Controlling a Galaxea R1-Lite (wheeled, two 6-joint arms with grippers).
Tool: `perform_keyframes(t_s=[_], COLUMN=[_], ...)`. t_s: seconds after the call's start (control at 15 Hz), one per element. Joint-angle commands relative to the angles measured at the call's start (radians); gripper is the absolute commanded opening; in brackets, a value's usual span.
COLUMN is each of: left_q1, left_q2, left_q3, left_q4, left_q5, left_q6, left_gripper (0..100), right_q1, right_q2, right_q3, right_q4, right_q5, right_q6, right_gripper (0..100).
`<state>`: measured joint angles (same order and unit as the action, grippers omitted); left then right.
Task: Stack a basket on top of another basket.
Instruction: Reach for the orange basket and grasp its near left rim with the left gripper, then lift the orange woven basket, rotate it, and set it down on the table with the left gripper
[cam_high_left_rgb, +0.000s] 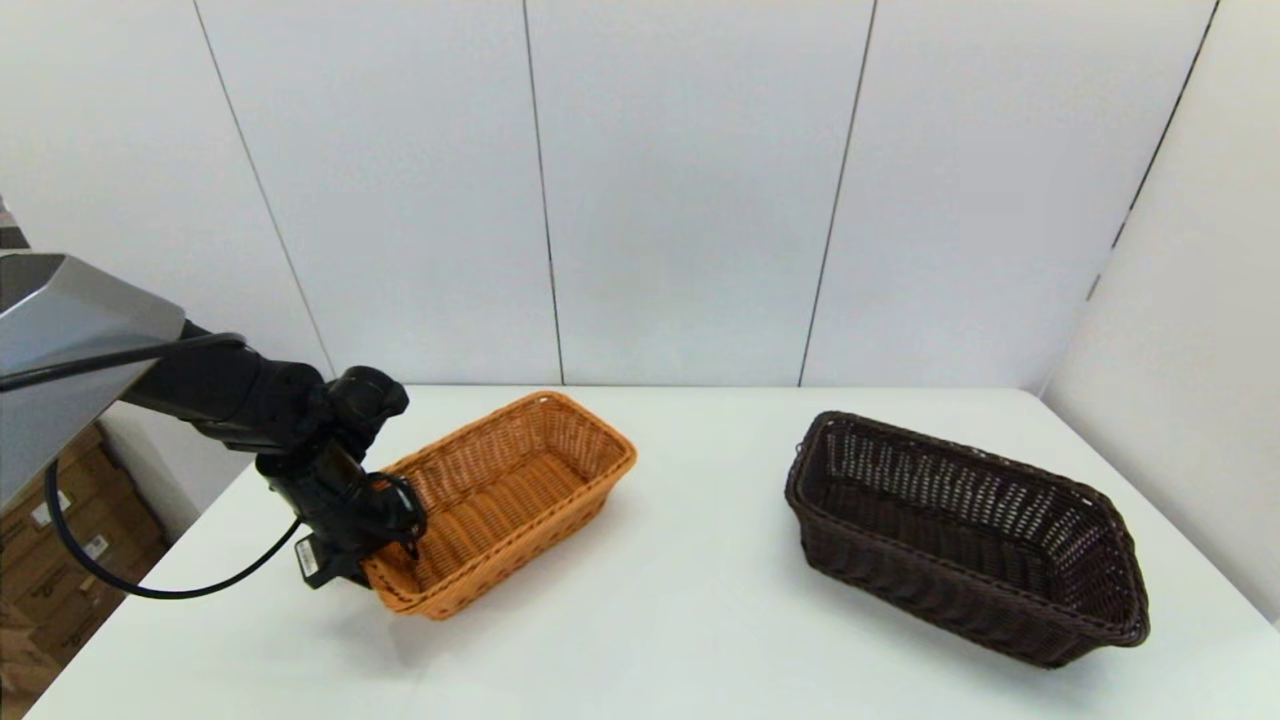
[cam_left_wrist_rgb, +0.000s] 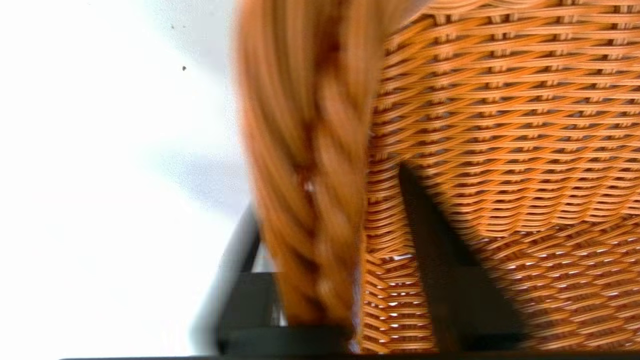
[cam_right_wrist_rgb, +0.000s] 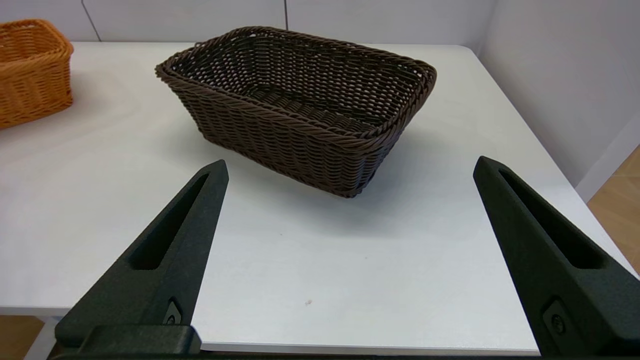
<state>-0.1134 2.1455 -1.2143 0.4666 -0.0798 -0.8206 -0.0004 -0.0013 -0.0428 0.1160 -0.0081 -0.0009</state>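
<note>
The orange-tan basket (cam_high_left_rgb: 520, 480) lies on the left half of the white table (cam_high_left_rgb: 680, 620), its long side running away from me. My left gripper (cam_high_left_rgb: 395, 545) is closing on the braided rim of its near short end. In the left wrist view the gripper (cam_left_wrist_rgb: 325, 190) straddles that rim, one finger outside and one inside the basket (cam_left_wrist_rgb: 500, 125). The dark brown basket (cam_high_left_rgb: 960, 530) sits alone on the right half, upright. My right gripper (cam_right_wrist_rgb: 351, 164) hangs open by the table's front edge, short of the dark basket (cam_right_wrist_rgb: 300, 100) and out of the head view.
White wall panels close off the back and right of the table. Cardboard boxes (cam_high_left_rgb: 40, 570) stand on the floor past the left edge. Bare tabletop separates the two baskets. The orange-tan basket (cam_right_wrist_rgb: 30, 70) shows far off in the right wrist view.
</note>
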Motion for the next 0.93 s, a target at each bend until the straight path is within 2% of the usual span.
perform_keyframes(t_s=[0.07,0.6,0.93], left_q1=[0.001,-0.032,-0.154], left_q2=[-0.021,-0.059,-0.064], left_q3=[-0.002,-0.002,-0.008], left_q4=[0.000,-0.002,-0.019], left_q5=[0.000,-0.012,-0.017], left_q6=[-0.005,0.029,0.087], left_gripper=[0,0,0], right_q1=[0.000,0.000,-0.001], right_q2=[0.000,0.000,0.000], right_q3=[0.000,0.000,0.000], right_q4=[0.001,0.001,0.001], right_q5=[0.000,0.000,0.000], right_q6=[-0.001,-0.001,-0.001], right_gripper=[100,100,100])
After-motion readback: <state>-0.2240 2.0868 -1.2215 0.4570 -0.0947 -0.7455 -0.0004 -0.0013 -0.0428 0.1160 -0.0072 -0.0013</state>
